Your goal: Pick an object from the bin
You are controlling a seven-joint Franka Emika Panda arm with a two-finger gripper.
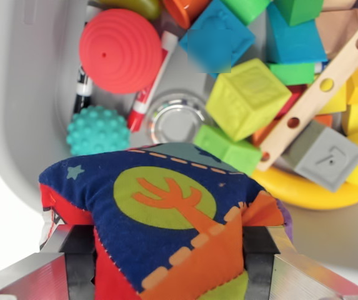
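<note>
The gripper (169, 262) sits at the bottom of the wrist view, its two metal fingers (72, 265) clenched from either side on a soft fabric cube (160, 219), a navy, orange and red plush block with a green circle and an orange tree shape stitched on its upper face; the cube is squeezed between the fingers and bulges above them, held over the near edge of the grey bin (22, 94). Beyond the cube, down in the bin, lies a jumble of toys: a teal bumpy ball (97, 130) just past the cube's far corner on the wrist view's left, a red ridged dome (121, 51) behind it, and a red-and-white marker (150, 84) lying beside the dome, with a black marker (82, 87) on the dome's other side. A shiny metal ring or lid (177, 117) lies on the bin floor near the middle. On the wrist view's right, a lime green block (247, 97) rests tilted on a smaller green block (227, 149), with blue blocks (217, 34) stacked behind it. A wooden strip with holes (319, 94) runs diagonally across a grey block (325, 156) and a yellow curved piece (316, 190). Whether the cube touches anything beneath it cannot be told
</note>
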